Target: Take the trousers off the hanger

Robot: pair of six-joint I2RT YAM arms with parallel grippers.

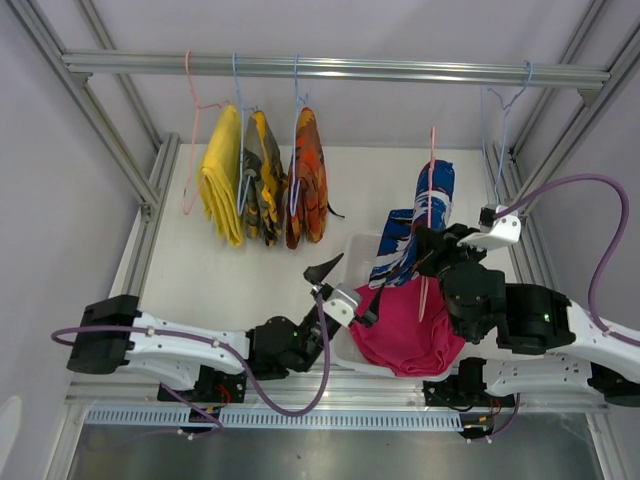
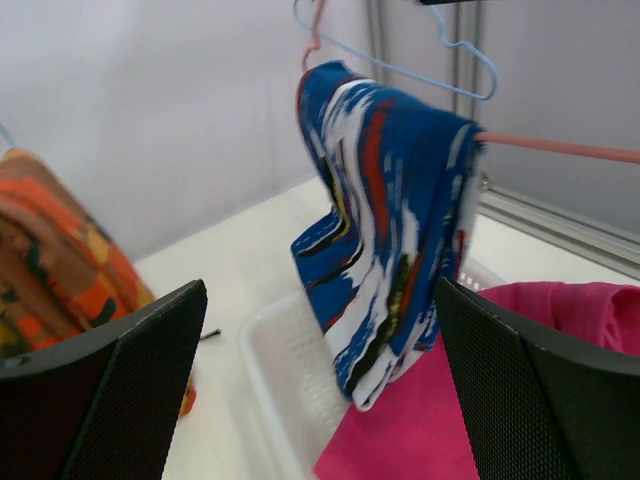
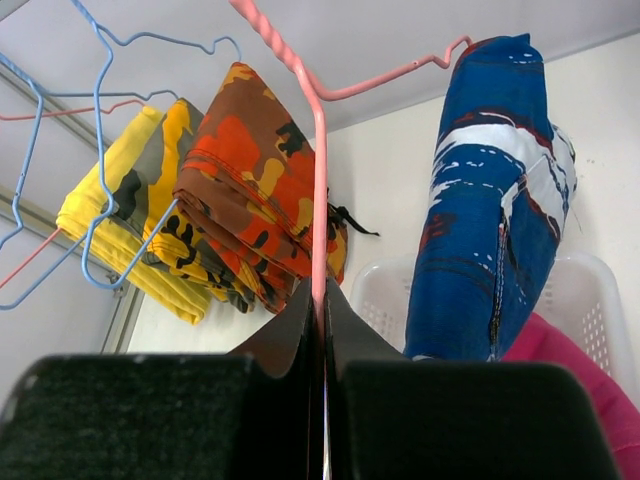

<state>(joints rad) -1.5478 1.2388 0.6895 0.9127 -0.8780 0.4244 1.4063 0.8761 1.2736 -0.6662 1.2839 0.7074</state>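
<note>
Blue patterned trousers [image 1: 398,250] on a pink hanger [image 1: 432,150] above magenta trousers [image 1: 405,332] in a white basket [image 1: 360,248].

A rail [image 1: 330,68] runs overhead along the back. Three pairs of trousers [image 1: 262,180] hang side by side from its left half, and a bare hanger [image 1: 505,110] hangs at its right end. Nearer the arms, right of centre, a basket [image 1: 358,245] sits on the table [image 1: 260,285] with a fourth pair [image 1: 405,335] lying in it. A fifth pair [image 1: 420,225] is draped on a loose hanger [image 1: 431,160] above the basket's far edge, possibly brushing the rim. The right gripper [image 3: 320,320] pinches that hanger, and the left gripper [image 1: 343,290] sits just left of the basket.
</note>
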